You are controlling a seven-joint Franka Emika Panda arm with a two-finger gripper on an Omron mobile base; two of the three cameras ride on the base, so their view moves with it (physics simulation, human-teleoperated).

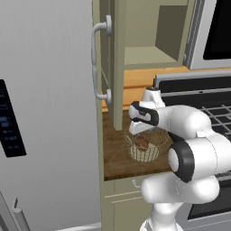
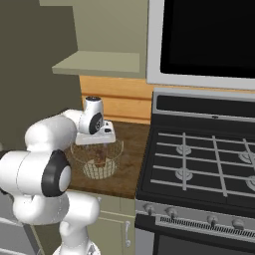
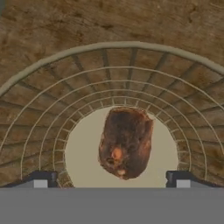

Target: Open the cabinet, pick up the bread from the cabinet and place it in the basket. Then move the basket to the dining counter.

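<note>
One lumpy brown bread [image 3: 125,142]; round wire-mesh basket [image 3: 52,127]; jaws apart

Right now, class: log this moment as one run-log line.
cabinet: open | bread: in basket | basket: on short worktop by stove | gripper: open, above bread | next: grasp basket

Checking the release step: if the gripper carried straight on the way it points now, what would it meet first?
Probably the bread, lying on the pale base of the basket right ahead of the open gripper; how deep it lies is unclear.
</note>
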